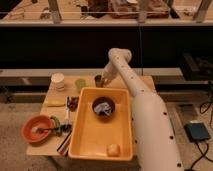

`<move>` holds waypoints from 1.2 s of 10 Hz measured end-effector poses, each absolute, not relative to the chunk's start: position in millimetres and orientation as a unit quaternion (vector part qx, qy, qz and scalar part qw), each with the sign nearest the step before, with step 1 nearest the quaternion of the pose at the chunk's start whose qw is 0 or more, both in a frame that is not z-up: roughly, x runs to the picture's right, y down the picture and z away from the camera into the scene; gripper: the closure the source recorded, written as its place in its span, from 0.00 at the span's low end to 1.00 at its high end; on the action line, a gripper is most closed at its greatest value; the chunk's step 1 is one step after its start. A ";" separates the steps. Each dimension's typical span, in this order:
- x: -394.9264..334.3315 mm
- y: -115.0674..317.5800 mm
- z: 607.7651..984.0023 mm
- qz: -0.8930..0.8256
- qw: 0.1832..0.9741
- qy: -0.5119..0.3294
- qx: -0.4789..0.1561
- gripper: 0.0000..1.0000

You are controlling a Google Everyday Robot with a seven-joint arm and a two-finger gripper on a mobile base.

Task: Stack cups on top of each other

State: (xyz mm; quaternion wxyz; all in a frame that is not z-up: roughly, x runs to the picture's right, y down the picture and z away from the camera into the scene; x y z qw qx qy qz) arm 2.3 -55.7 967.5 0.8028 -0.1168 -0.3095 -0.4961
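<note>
We count three cups, all in a row at the back of the table (44, 148), in the upper middle of the frame. One pale yellow cup (58, 81) is on the left, one light green cup (80, 84) is in the middle, and one dark cup (98, 80) is on the right. Each stands by itself.

We count two bowls. One dark bowl (103, 106) sits inside the big yellow tub (87, 140). One orange bowl (37, 128) is at the lower left. One small tan lump (114, 149) lies near the tub's lower edge. One flat yellow thing (55, 103) and some dark sticks (64, 144) lie left of the tub.

The tub sits just below the cups. The white arm (145, 120) crosses its right side.

The gripper (103, 80) is closed tight, touching the dark cup's right side. We cannot tell if it pinches the rim.
</note>
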 end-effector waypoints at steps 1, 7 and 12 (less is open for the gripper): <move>1.7 -63.2 960.2 -0.485 0.807 -0.320 -0.110 1.00; -41.0 -145.8 871.2 -0.481 0.798 -0.361 -0.042 1.00; -114.3 -139.2 844.1 -0.528 0.764 -0.370 -0.017 1.00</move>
